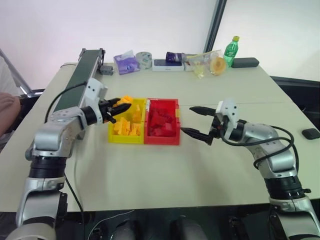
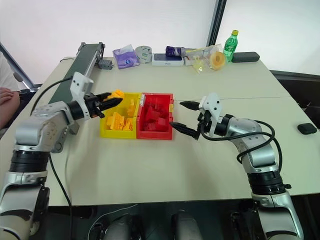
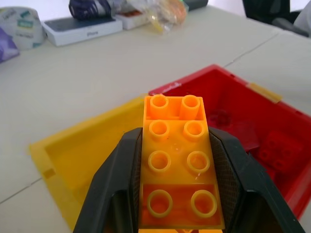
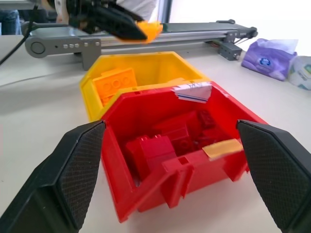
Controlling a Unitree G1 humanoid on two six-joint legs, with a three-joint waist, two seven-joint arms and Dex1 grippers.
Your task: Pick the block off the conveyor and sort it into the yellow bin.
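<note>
At the far left the conveyor (image 1: 80, 80) ran along the table's left edge toward the back, its dark green belt between grey rails. Just right of it the left gripper (image 1: 121, 106) was clamped on the block (image 1: 126, 100), an orange-yellow studded brick held between its two black fingers (image 3: 109, 194) with the studs facing up, as the left wrist view showed. The block hung above the far-left corner of the yellow bin (image 1: 112, 137), not resting in it. The yellow bin already held several orange-yellow bricks and sat on the beige table (image 1: 150, 185), joined side to side with the red bin (image 1: 162, 140), which was full of red blocks (image 1: 161, 122). To the right of the red bin the right gripper (image 1: 197, 121) hovered level, its fingers spread wide and holding nothing, pointing toward the red bin's right side. Along the table's back edge lay tissue packs (image 1: 126, 63), a white box (image 1: 167, 65) and a green bottle (image 1: 230, 50).
</note>
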